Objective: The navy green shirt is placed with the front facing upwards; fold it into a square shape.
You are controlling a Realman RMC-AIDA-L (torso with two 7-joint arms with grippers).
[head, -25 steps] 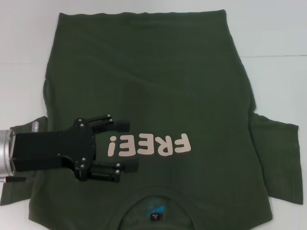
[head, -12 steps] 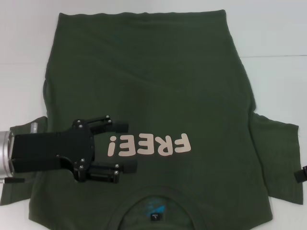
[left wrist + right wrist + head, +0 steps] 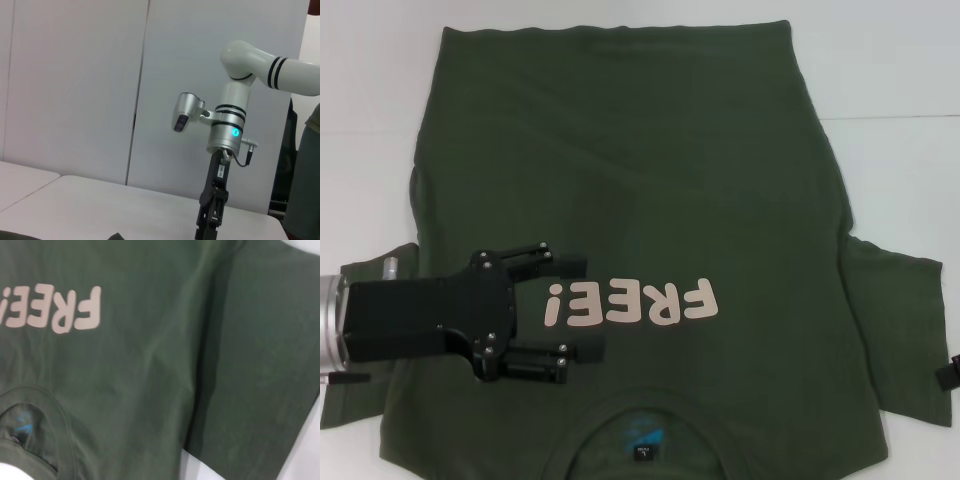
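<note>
left end effector [image 3: 582,305] hovers spread over the navy green shirt [image 3: 640,150], might bunch both layers; right end effector [image 3: 949,372] barely visible, can't tell

left pincer [image 3: 578,305]: black, linked fingers, small screws | silver wrist cuff | right arm [image 3: 260,62]: white, black bands

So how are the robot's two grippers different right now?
The left gripper hovers in full view over the navy green shirt, beside the lettering, fingers spread open. The right gripper only peeks in at the picture's edge past the sleeve, too hidden to tell open or shut. Both are black and hold nothing visible.
</note>
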